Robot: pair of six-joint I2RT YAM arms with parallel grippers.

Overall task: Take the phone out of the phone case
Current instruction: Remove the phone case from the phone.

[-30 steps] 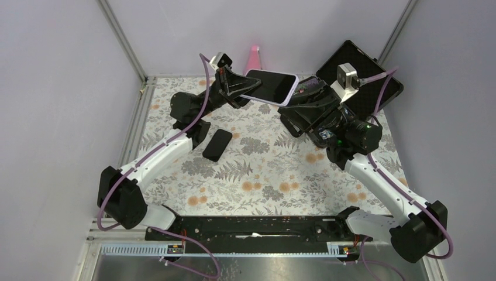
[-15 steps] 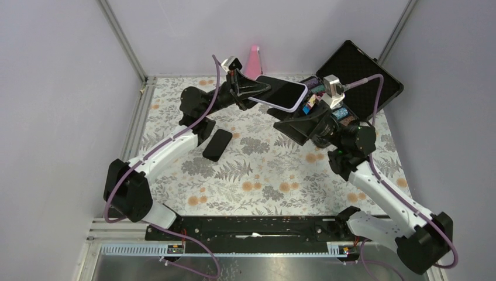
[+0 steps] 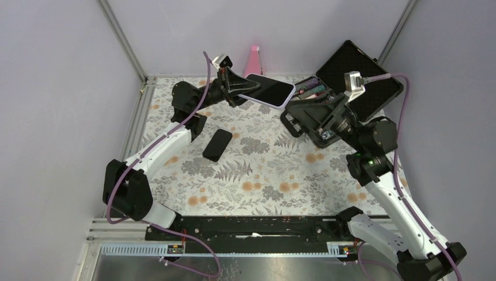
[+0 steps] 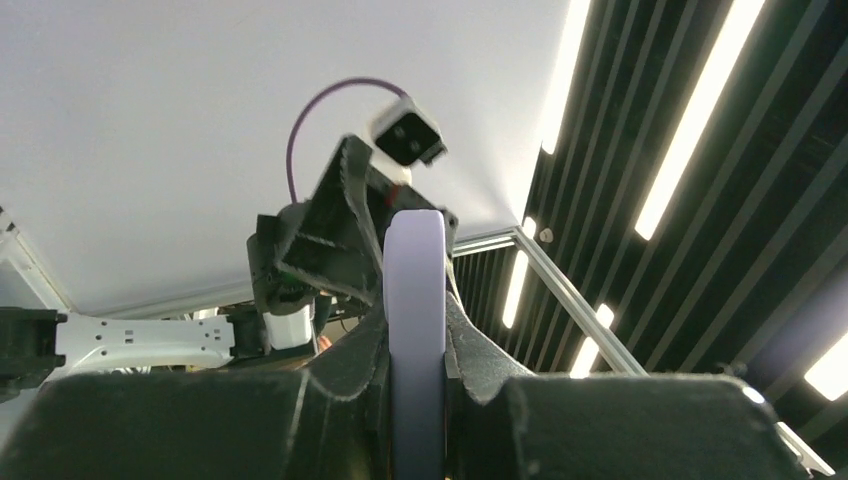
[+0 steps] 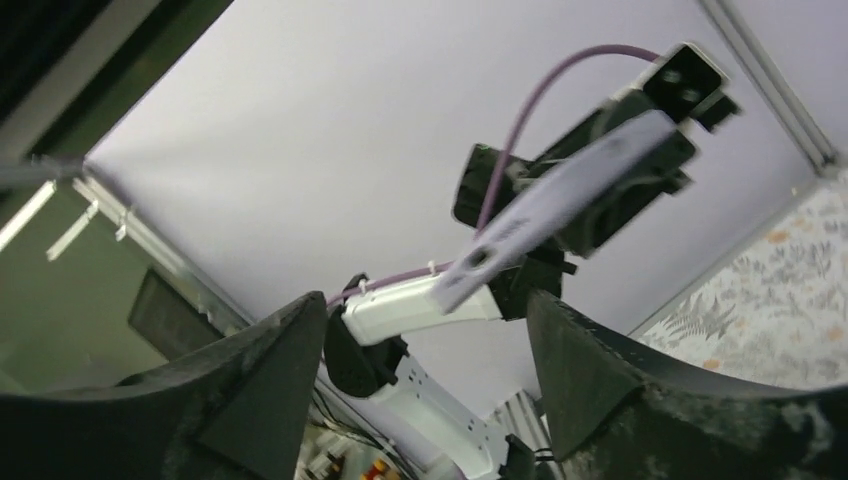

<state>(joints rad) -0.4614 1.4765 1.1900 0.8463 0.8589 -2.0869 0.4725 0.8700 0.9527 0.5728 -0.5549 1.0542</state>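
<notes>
- Under both my arms lies the flowered table [image 3: 263, 175], its cloth printed with ferns and orange blooms.
- At its far right corner a black box [image 3: 365, 73] stands open, lid leaning back.
- My right gripper [image 3: 297, 117] hangs just in front of that box, its fingers [image 5: 250, 390] spread wide with nothing between them.
- My left gripper [image 3: 241, 92] is raised over the far side, both pads pinching one end of the lavender phone case [image 4: 414, 290].
- The phone [image 3: 270, 91] sits inside that case, dark screen up, tilted, held above the table.
- A dark handset [image 3: 217, 144] lies flat on the cloth beside my left arm.
- A pink cone [image 3: 253, 58] stands by the back wall.
</notes>
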